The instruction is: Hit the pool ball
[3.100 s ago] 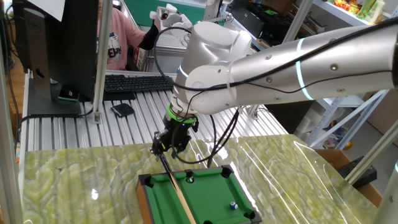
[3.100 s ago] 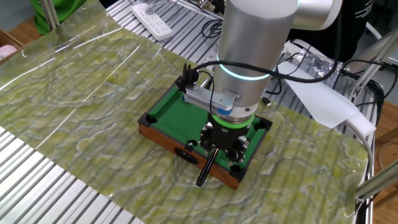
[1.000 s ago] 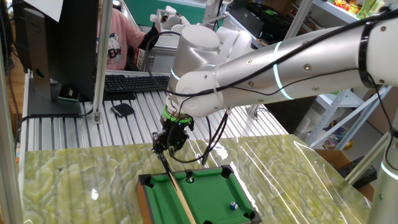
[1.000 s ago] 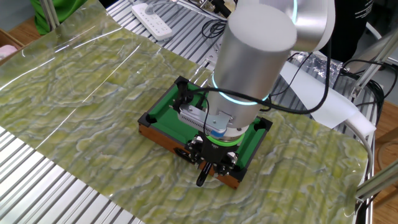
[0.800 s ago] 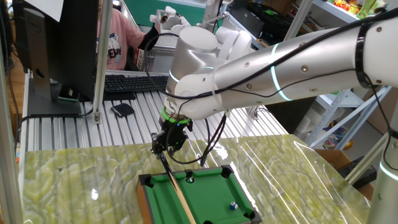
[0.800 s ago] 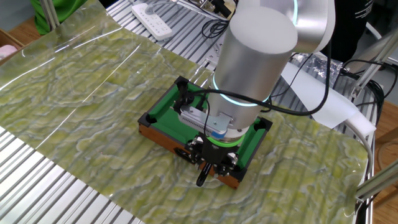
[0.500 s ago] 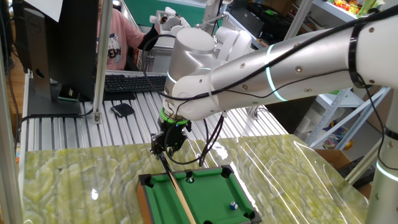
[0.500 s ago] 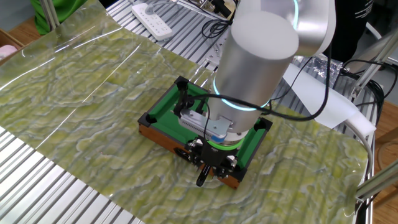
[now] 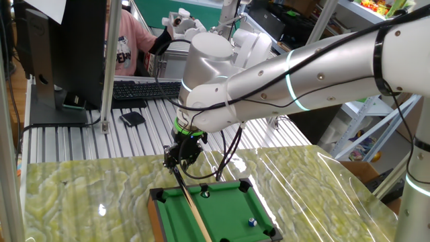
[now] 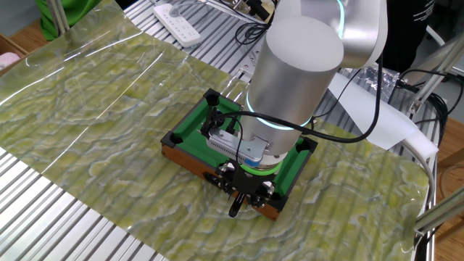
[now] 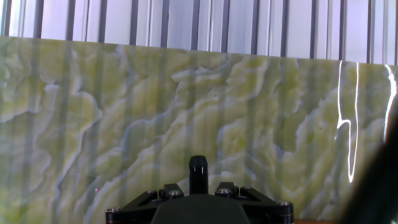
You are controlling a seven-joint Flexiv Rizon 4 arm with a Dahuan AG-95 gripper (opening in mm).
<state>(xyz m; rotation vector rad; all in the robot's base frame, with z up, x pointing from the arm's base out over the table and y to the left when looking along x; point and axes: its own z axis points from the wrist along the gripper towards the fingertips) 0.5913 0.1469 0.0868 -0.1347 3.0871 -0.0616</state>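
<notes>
While the arm (image 9: 289, 70) reaches over from the right in one fixed view, its gripper (image 9: 180, 156) points down just past the far-left end of the mini pool table (image 9: 228, 222), jaws clamped on the butt of a cue stick (image 9: 190, 207); the cue runs diag. from the fingers down over the green felt toward the near edge of frame; pool ball (image 9: 252, 221), blue w/ a white patch, sits on the felt near the right rail, well apart from the cue shaft; a darker small ball (image 9: 205, 193) lies nearer the far rail, just beside the cue. From the other fixed view the big wrist housing (image 10: 290, 80) hides most of the table (image 10: 190, 132); gripper (image 10: 239, 196) hangs over the near wooden rail, closed on the cue (image 10: 237, 205), whose black butt end sticks out past the rail onto the green marbled mat (image 10: 101, 123); the balls can't be seen from here. Hand view: black butt end of the cue (image 11: 198, 174) pokes up between the jaw hardware, marbled mat (image 11: 155, 124) behind it, ribbed metal bench top (image 11: 186, 25) beyond; fingertips themselves not visible. Background: keyboard (image 9: 144, 89), monitor (image 9: 64, 47), person in a pink shirt (image 9: 124, 47) behind the bench.
</notes>
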